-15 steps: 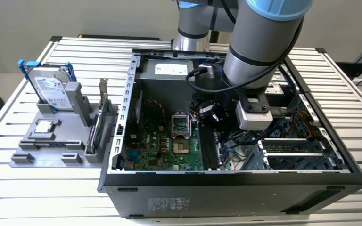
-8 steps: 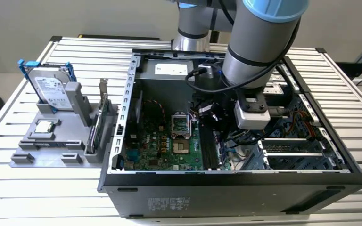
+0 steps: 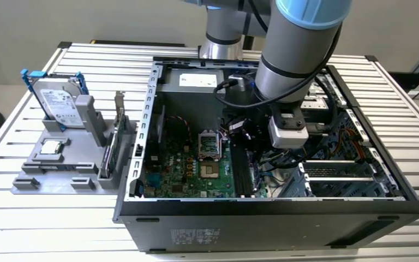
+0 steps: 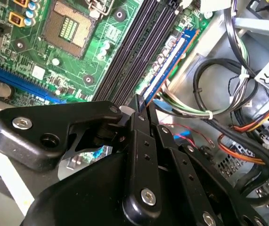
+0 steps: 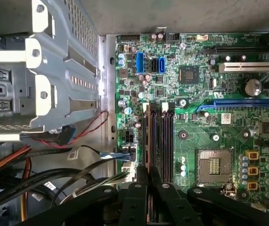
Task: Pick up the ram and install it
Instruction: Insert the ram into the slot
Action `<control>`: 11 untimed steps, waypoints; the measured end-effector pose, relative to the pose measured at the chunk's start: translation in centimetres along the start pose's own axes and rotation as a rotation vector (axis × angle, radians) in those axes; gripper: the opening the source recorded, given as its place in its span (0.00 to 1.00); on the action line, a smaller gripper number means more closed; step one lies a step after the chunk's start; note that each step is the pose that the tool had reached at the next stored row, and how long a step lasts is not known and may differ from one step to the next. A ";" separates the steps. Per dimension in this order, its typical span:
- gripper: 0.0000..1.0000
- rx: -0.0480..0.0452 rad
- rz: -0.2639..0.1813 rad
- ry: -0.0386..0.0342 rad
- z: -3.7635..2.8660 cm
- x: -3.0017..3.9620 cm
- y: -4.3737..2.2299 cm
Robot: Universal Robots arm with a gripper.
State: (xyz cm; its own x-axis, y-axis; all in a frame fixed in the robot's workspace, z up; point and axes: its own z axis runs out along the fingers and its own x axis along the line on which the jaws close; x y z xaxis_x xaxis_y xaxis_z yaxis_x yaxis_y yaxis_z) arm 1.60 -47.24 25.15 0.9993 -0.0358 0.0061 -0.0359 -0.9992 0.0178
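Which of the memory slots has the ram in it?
None yet; the ram is above the slots with the gripper shut on it. The slots are bare black.

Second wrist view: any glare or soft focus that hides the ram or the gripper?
Second wrist view: the gripper up close looks soft and dark; bright glare lies on the green motherboard; the ram in the gripper stays readable. First wrist view: evenly lit.
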 end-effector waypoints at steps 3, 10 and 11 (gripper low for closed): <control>0.00 0.0001 0.000 0.0000 0.43 0.00 -0.12; 0.00 -0.0003 0.000 0.0005 1.01 -0.03 -0.28; 0.00 -0.0003 0.000 0.0005 1.02 -0.03 -0.28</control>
State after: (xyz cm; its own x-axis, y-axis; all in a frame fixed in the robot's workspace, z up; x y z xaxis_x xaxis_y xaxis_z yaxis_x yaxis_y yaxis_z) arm 1.59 -46.98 24.13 0.9993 -0.0357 0.0066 -0.0358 -0.9992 0.0181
